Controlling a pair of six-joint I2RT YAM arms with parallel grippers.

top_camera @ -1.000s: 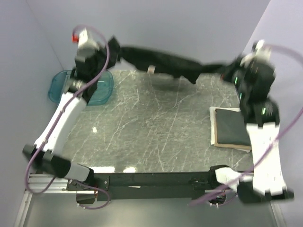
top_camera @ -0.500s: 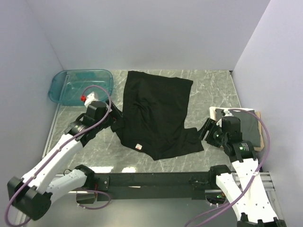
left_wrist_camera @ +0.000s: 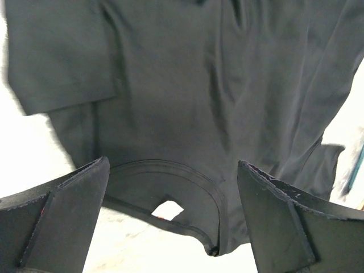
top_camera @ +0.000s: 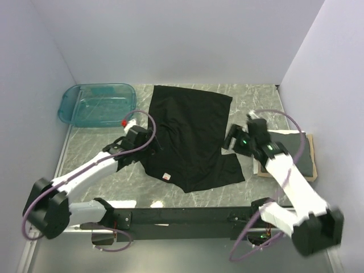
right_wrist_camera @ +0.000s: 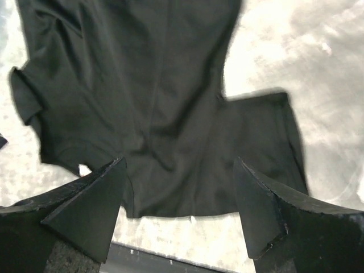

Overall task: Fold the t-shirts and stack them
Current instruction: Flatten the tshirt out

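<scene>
A black t-shirt (top_camera: 190, 133) lies spread flat on the marble table, its collar toward the near left. My left gripper (top_camera: 151, 142) hovers over the shirt's left edge. In the left wrist view it (left_wrist_camera: 170, 227) is open, with the collar (left_wrist_camera: 170, 185) between its wide fingers and nothing held. My right gripper (top_camera: 230, 141) sits by the shirt's right sleeve. In the right wrist view it (right_wrist_camera: 179, 210) is open above the shirt (right_wrist_camera: 153, 96) and holds nothing. A folded dark grey t-shirt (top_camera: 301, 149) rests on a tan board (top_camera: 261, 169) at the right, partly hidden by the right arm.
A clear teal plastic tub (top_camera: 96, 105) stands at the back left corner. Purple-grey walls close in the table at the back and both sides. A black rail (top_camera: 182, 216) with the arm bases runs along the near edge.
A second ago both grippers held the black shirt stretched in the air at the back. It now lies flat on the table and both grippers have opened and drawn in beside it.
</scene>
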